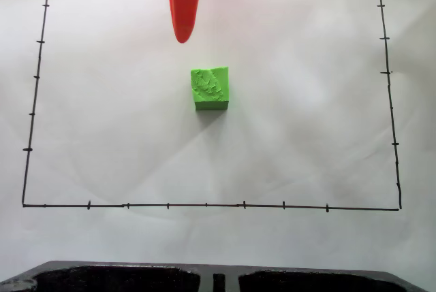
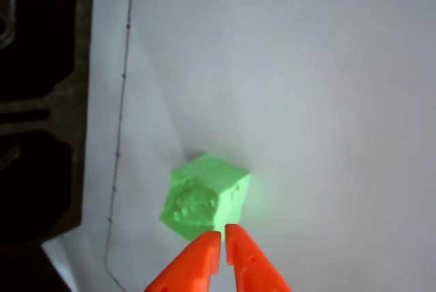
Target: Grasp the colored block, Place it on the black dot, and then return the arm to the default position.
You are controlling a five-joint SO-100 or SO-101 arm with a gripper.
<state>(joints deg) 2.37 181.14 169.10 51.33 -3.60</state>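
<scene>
Fixed view: green colored block point(image 1: 210, 89) sits flat on white paper point(image 1: 306, 122), inside the hand-drawn black border point(image 1: 204, 205), a little left of centre and in the far half. Nothing holds it. No black dot to be seen on the paper; it may lie under the block, which would mean the placement is done, but that is judgement only.

The arm's orange pincer point(image 1: 182, 33) comes in from the far edge, tip pointing toward the block, apart from it with bare paper between. Wrist view: pincer point(image 2: 223, 234) tips pressed together, only a thin slit between them, nothing pinched. The block point(image 2: 204, 197) lies just beyond the tips.

Dark moulded tray point(image 1: 136, 278) along the near edge of the bench.

Likely step in hand: return to default position.
</scene>
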